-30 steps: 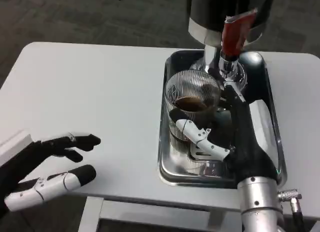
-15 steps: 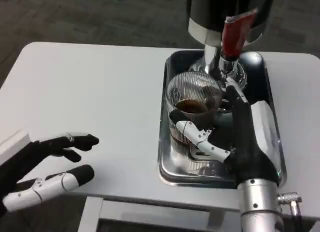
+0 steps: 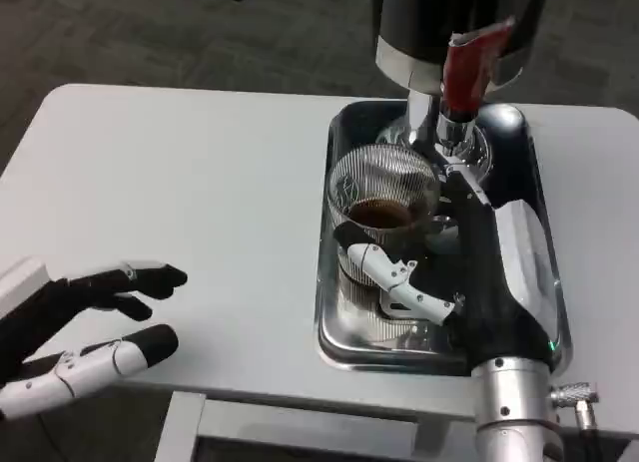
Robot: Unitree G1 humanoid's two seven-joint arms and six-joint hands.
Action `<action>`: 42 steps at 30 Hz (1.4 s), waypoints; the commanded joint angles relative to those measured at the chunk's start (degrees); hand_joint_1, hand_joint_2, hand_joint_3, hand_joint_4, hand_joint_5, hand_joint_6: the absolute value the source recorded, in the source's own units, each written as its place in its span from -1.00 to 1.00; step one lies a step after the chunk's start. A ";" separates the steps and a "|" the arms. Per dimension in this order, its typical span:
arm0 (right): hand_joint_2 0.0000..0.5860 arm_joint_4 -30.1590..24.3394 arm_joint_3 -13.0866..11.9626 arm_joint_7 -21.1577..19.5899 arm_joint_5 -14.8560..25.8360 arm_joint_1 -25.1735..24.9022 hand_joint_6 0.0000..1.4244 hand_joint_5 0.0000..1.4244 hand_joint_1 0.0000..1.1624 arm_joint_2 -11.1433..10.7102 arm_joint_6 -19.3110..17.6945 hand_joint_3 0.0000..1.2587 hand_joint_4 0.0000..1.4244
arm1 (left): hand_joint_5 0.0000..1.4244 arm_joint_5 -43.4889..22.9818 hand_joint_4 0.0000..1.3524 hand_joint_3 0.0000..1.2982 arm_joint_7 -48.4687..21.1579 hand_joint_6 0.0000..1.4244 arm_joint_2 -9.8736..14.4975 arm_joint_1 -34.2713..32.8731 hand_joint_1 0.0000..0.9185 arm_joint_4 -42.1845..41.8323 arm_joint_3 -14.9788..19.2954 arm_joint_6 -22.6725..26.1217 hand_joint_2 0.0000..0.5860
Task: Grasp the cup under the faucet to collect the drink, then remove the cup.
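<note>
A ribbed clear glass cup (image 3: 382,208) with dark drink in its bottom is held above the steel tray (image 3: 337,327), just left of the dispenser's chrome faucet (image 3: 454,133) and red tap handle (image 3: 467,68). My right hand (image 3: 469,272) wraps around the cup: the thumb (image 3: 394,275) lies across its near side and the other fingers reach behind its right side. My left hand (image 3: 90,327) hovers over the table's front left edge, fingers apart, holding nothing.
The dark dispenser body (image 3: 454,18) rises at the tray's far end. The white table (image 3: 190,183) stretches left of the tray. Its front edge runs close beneath both forearms.
My left hand is almost where it was. The right hand and cup have barely moved.
</note>
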 commanded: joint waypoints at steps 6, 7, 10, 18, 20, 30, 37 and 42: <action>-0.23 1.54 0.84 -0.68 -1.94 1.14 -0.02 -0.30 0.19 0.41 2.23 -0.64 -0.51 | -0.56 -0.27 -0.64 -0.59 -0.91 -0.68 0.91 0.63 -1.00 0.58 0.10 -0.82 -0.63; -0.23 1.54 0.89 -0.70 -2.07 1.14 -0.02 -0.30 0.19 0.42 2.37 -0.64 -0.50 | -0.56 -0.24 -0.64 -0.59 -0.89 -0.68 0.91 0.64 -1.00 0.55 0.10 -0.82 -0.63; -0.23 1.48 0.96 -0.77 -2.43 1.23 -0.01 -0.29 0.19 0.41 2.71 -0.63 -0.49 | -0.56 -0.27 -0.64 -0.59 -0.99 -0.68 0.91 0.62 -1.00 0.54 -0.05 -0.80 -0.63; -0.23 1.55 1.30 -1.08 -3.91 1.34 0.05 -0.25 0.19 0.29 3.73 -0.61 -0.47 | -0.56 -0.34 -0.64 -0.59 -1.09 -0.68 0.88 0.74 -1.00 0.23 0.22 -0.71 -0.63; -0.23 1.61 1.39 -1.28 -4.28 1.38 0.07 -0.23 0.19 0.36 4.04 -0.60 -0.46 | -0.56 -0.21 -0.64 -0.59 -1.11 -0.68 0.79 1.02 -1.00 0.06 0.38 -0.77 -0.63; -0.24 1.50 1.32 -1.45 -5.13 1.97 0.16 -0.18 0.23 0.45 4.73 -0.55 -0.42 | -0.56 -0.15 -0.64 -0.59 -1.05 -0.68 0.62 1.34 -1.00 -0.56 0.34 -0.69 -0.63; -0.24 1.70 1.27 -1.93 -5.57 2.34 0.29 -0.13 0.24 0.38 4.90 -0.51 -0.37 | -0.56 -0.27 -0.64 -0.59 -1.04 -0.68 0.61 1.23 -1.00 -0.53 0.36 -0.56 -0.63; -0.21 1.78 1.42 -2.32 -6.08 2.40 0.40 -0.07 0.25 0.35 5.42 -0.48 -0.33 | -0.56 -0.30 -0.63 -0.59 -1.04 -0.68 0.58 1.29 -1.00 -0.42 0.38 -0.68 -0.63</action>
